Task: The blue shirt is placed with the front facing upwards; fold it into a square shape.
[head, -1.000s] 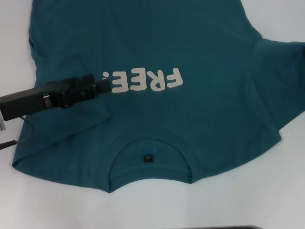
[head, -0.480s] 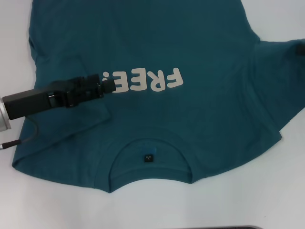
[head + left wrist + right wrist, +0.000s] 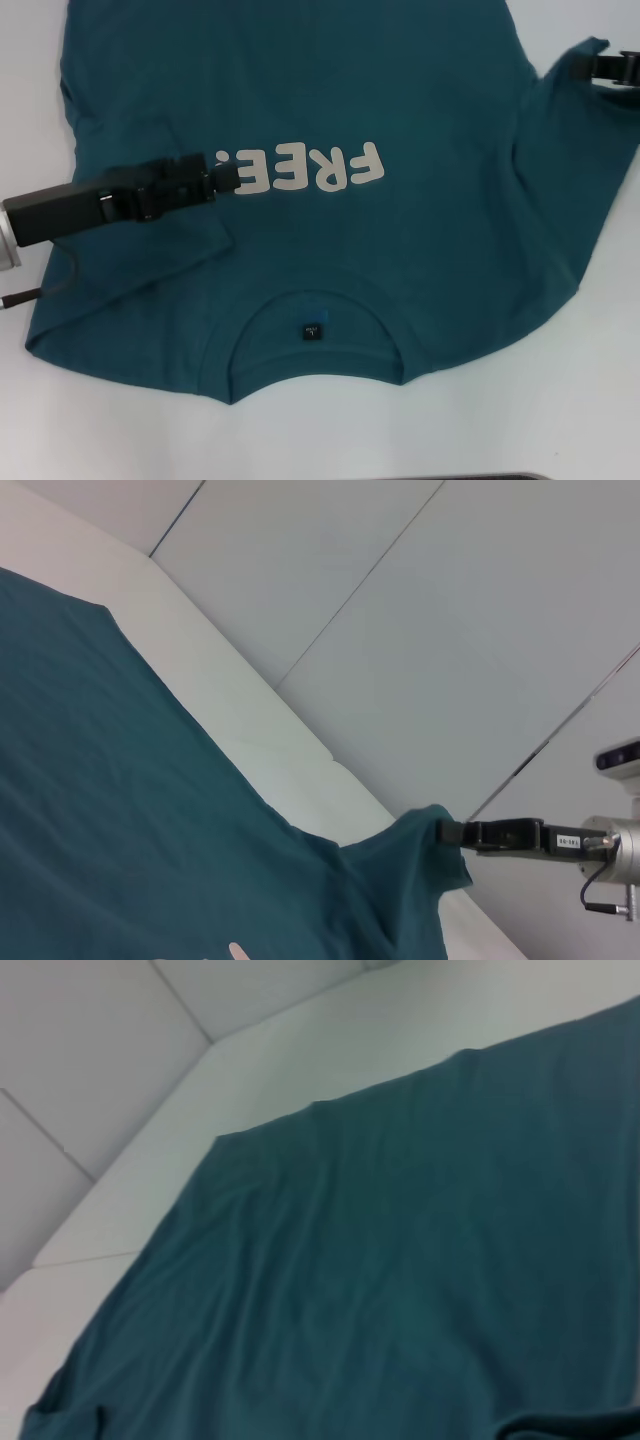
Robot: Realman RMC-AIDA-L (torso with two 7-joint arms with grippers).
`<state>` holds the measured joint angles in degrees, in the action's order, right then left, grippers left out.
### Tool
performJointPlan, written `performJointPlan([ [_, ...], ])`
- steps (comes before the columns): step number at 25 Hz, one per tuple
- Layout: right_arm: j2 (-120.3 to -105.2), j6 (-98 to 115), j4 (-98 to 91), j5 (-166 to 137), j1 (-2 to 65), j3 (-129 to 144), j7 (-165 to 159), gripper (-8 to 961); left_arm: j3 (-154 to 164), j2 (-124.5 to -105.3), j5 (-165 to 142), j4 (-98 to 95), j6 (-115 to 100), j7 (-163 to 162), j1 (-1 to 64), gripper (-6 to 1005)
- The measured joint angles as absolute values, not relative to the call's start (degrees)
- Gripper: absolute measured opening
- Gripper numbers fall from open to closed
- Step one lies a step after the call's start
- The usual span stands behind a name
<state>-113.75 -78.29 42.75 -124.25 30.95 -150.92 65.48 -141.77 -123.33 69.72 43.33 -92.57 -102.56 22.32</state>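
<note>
- left gripper [image 3: 232, 172] over blue shirt [image 3: 330, 90], at the lettering [image 3: 310, 168] — grip state: holding nothing; can't tell how far open
- right gripper [image 3: 590, 68] clamped on lifted sleeve edge [image 3: 425, 830]

The teal-blue shirt [image 3: 380, 100] lies front up on the white surface, cream "FREE!" lettering [image 3: 300, 170] across the chest, collar nearest the robot. Its right sleeve [image 3: 580, 60] is lifted.

I am seeing the large teal-blue cotton T-shirt [image 3: 400, 240] lying on the white table [image 3: 520, 420], collar nearest me; my left gripper [image 3: 228, 176] is sitting over its chest, my right gripper [image 3: 588, 66] at its far right sleeve.
</note>
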Motion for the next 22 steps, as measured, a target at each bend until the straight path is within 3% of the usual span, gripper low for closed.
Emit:
performJointPlan([
  [11, -116.89, -77.71, 41.07, -124.28, 35.21, -149.29, 68.02, 119, -141.77, -123.22, 69.69, 43.30, -91.62, -102.57, 22.39, 876],
  [22, -117.96, -74.05, 37.97, -123.60, 38.32, -148.22, 69.43, 188, -141.77, -123.22, 69.69, 43.15, -91.08, -102.57, 22.39, 876],
])
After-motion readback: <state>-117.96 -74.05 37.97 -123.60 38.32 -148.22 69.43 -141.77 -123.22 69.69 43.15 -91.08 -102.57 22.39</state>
